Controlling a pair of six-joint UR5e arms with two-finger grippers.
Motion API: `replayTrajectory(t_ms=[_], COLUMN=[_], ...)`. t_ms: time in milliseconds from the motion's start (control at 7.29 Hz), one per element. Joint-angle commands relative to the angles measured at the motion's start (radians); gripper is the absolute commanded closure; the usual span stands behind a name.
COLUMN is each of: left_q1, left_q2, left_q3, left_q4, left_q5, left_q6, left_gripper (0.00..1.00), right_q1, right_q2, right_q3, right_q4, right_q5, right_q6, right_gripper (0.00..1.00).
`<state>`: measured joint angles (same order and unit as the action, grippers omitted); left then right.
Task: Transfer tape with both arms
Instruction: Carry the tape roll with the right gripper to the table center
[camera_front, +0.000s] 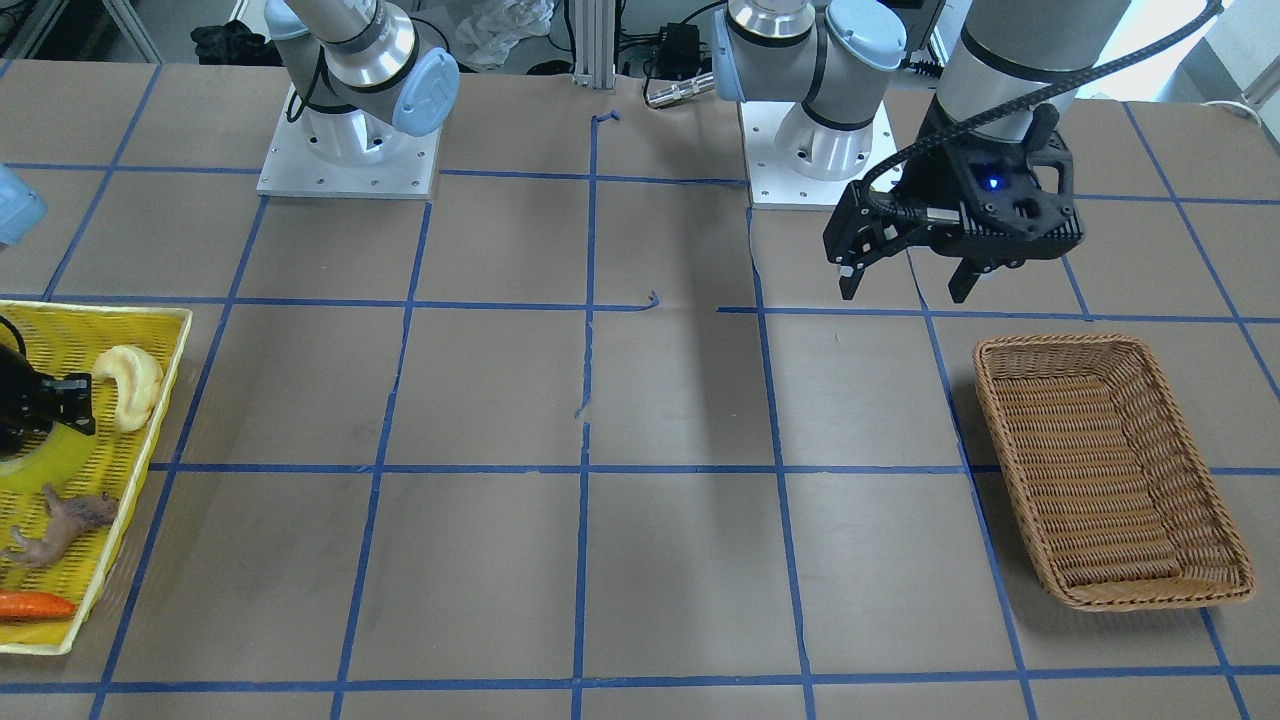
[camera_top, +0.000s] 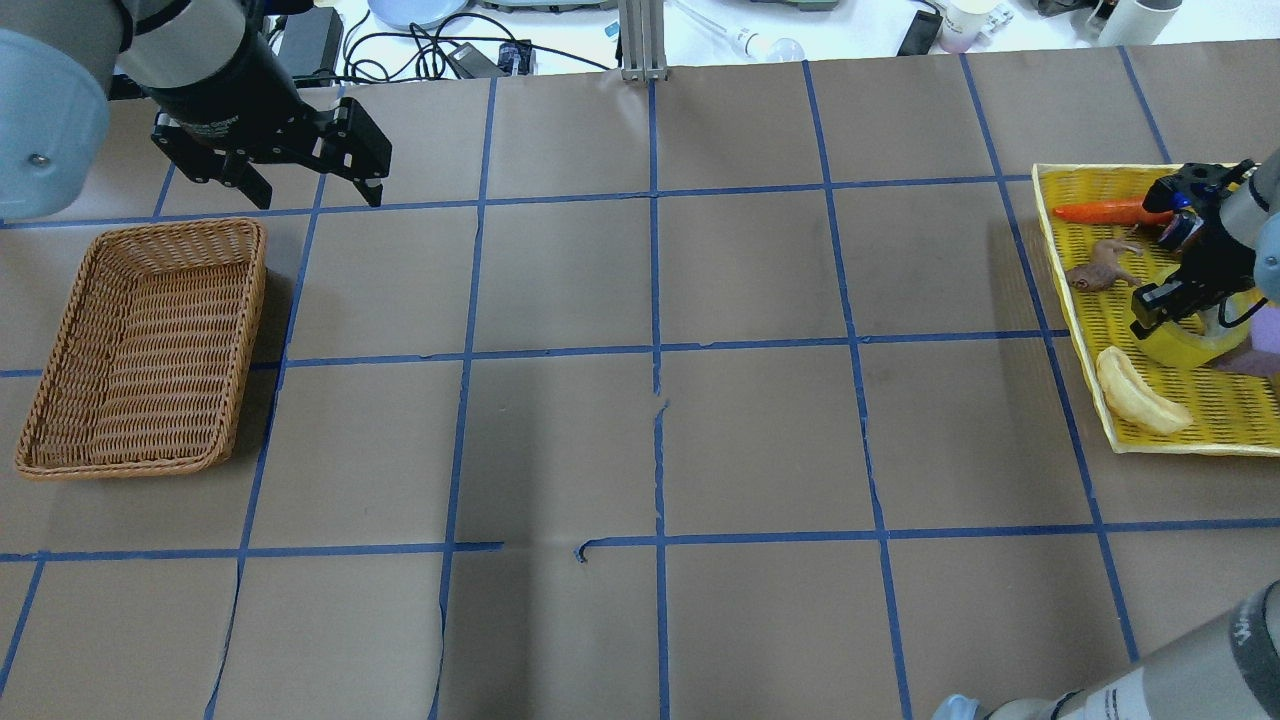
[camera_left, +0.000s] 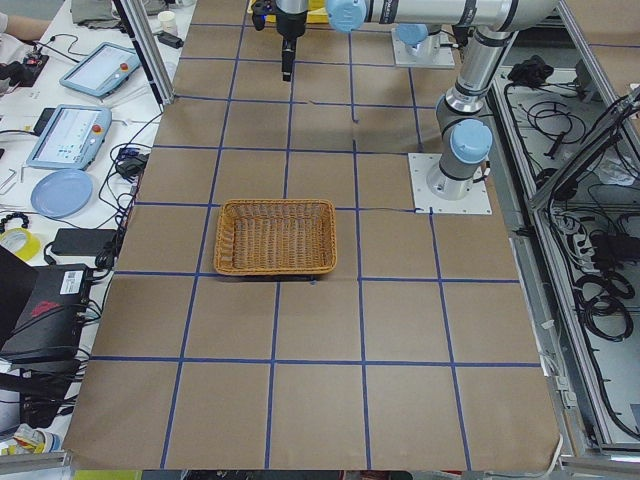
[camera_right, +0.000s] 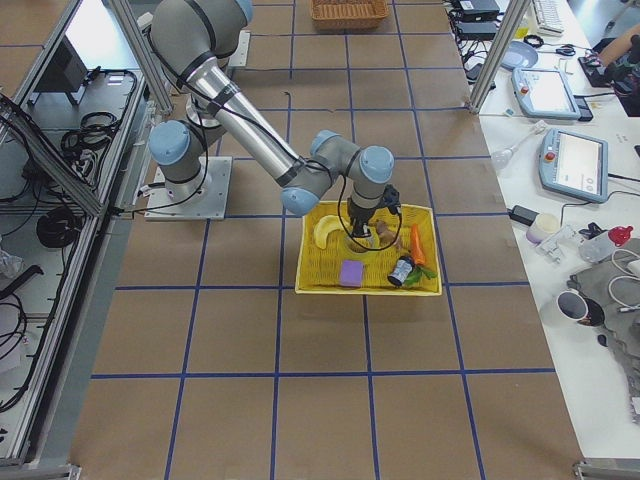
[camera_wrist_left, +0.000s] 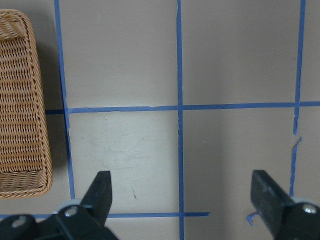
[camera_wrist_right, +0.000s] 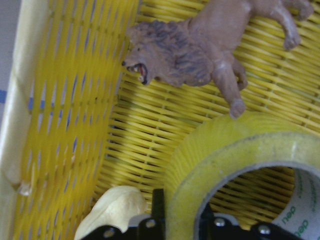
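Tape (camera_wrist_right: 225, 160) sits inside the yellow tray (camera_wrist_right: 75, 100), beside the lion toy (camera_wrist_right: 200, 55); the right hand (camera_wrist_right: 182, 225) pinches its wall, 1 finger inside the core, ready for a lift. Well apart from the tray, the left hand (camera_wrist_left: 181, 182) hovers spread over the tabletop (camera_wrist_left: 225, 60), likely awaiting the handover.

Likely robotics lab: teach pendants (camera_left: 68, 135), cable bundles (camera_left: 608, 290), blue-taped grid table (camera_top: 560, 280).

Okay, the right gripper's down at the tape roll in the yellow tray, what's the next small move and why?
Probably lift the tape with the right gripper. Its fingers straddle the roll's wall, one outside, one in the core, already clamped on it, and the roll is in the yellow tray beside the lion toy.
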<state>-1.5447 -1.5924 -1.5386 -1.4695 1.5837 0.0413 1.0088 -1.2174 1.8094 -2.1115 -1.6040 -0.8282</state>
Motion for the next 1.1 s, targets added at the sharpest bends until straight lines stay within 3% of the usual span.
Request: replayTrajectory(t_ms=[0, 274, 685, 960], left_q1=[0.000, 0.002, 0.000, -0.002], left_q2=[0.000, 0.002, 0.002, 0.000], left_q3=[0.000, 0.000, 0.000, 0.000], left_q4=[0.000, 0.000, 0.000, 0.000], left_q5=[-0.001, -0.001, -0.001, -0.001], left_q6=[0.002, 0.002, -0.003, -0.003], left_gripper=[0.00, 0.00, 0.00, 0.00], right_q1=[0.136, 0.290, 0.560, 0.736], right_q2=[-0.063, -0.091, -0.071, 0.008], right_q3=[-0.095, -0.156, -0.188, -0.237], right_q4=[0.138, 0.264, 0.259, 0.208], right_q5=[-0.022, -0.048, -0.030, 0.013], right_q6=[0.076, 0.324, 0.828, 1.094], right_gripper=[0.95, 0.95, 0.96, 0.97])
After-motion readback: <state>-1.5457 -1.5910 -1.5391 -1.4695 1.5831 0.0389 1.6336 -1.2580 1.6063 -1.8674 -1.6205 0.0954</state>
